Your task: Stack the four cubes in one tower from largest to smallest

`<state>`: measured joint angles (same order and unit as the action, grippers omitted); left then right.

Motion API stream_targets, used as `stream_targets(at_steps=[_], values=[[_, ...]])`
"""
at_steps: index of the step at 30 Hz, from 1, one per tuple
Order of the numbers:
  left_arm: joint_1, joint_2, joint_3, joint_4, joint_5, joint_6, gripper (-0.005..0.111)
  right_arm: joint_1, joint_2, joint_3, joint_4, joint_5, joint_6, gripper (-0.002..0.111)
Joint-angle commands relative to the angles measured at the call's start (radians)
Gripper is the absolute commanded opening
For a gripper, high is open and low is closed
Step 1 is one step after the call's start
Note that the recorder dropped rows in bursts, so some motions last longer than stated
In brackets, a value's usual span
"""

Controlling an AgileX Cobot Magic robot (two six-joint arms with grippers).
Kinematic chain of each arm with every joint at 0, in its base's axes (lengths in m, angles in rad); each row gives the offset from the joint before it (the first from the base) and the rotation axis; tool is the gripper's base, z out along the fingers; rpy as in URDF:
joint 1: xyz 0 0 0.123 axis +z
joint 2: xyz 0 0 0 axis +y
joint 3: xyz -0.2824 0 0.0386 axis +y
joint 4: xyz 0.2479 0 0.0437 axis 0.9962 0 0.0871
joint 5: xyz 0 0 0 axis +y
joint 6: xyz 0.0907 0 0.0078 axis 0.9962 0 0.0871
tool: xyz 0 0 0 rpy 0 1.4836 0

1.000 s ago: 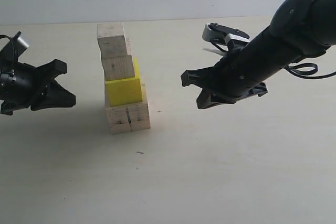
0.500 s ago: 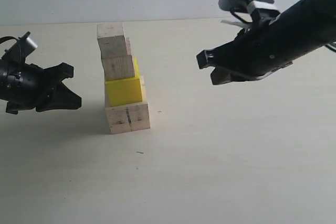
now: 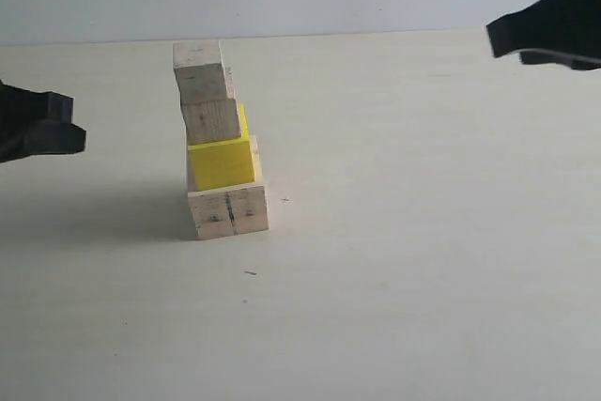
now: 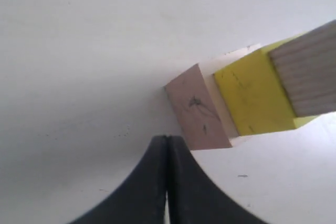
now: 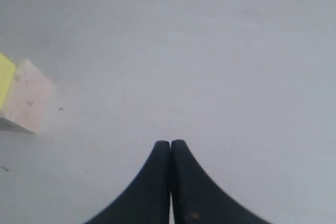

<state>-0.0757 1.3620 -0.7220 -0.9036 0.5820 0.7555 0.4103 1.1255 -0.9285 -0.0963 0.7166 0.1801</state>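
- You have the tower [image 3: 218, 138] standing on its own, left of centre on the pale cream table [image 3: 423, 288], with nothing touching it.
- Its base is the large bare-wood cube [image 3: 229, 210]. On that sits the bright yellow cube [image 3: 223, 162], then the medium pale wood cube [image 3: 211, 120], then the smallest pale wood cube [image 3: 200, 70] on top.
- The column is not flush: each upper cube sits a little further left than the one under it, so the right side steps inward.
- Your exterior view alone shows all four cubes, with a black gripper at the left edge and another at the far right corner, both well apart from the stack.
- Your left wrist view sees only the three lower cubes from close by. The left gripper [image 4: 167, 141] has its jaws clenched together on nothing.
- Your right wrist view catches just a corner of the base and a sliver of yellow at its edge. The right gripper [image 5: 170, 144] is likewise pressed closed and empty.
- The wood is pale and matt, with dark flecks and a seam down the base's near face; up close the medium cube shows fine parallel grain.
- The yellow faces are smooth and evenly painted, bearing a few small dark marks.
- The fingers of both grippers are matt black, curving in to meet at narrow tips.
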Motion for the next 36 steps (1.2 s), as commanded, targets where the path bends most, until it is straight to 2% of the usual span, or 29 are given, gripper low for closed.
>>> stream_targets(at_steps=[1,13,21,36], values=[[-0.004,-0.174,0.043,0.072,-0.055,-0.036,0.0,-0.005,-0.148,0.004,-0.138,0.041,0.08,0.0],[-0.008,-0.597,0.155,0.079,-0.115,-0.036,0.0,-0.005,-0.497,0.004,-0.221,0.114,0.1,0.0],[-0.046,-0.845,0.211,0.119,-0.106,-0.032,0.0,-0.005,-0.698,0.018,-0.223,0.131,0.091,0.0],[-0.046,-1.163,0.224,0.208,-0.049,-0.032,0.0,-0.005,-1.104,0.364,-0.266,0.071,0.063,0.0]])
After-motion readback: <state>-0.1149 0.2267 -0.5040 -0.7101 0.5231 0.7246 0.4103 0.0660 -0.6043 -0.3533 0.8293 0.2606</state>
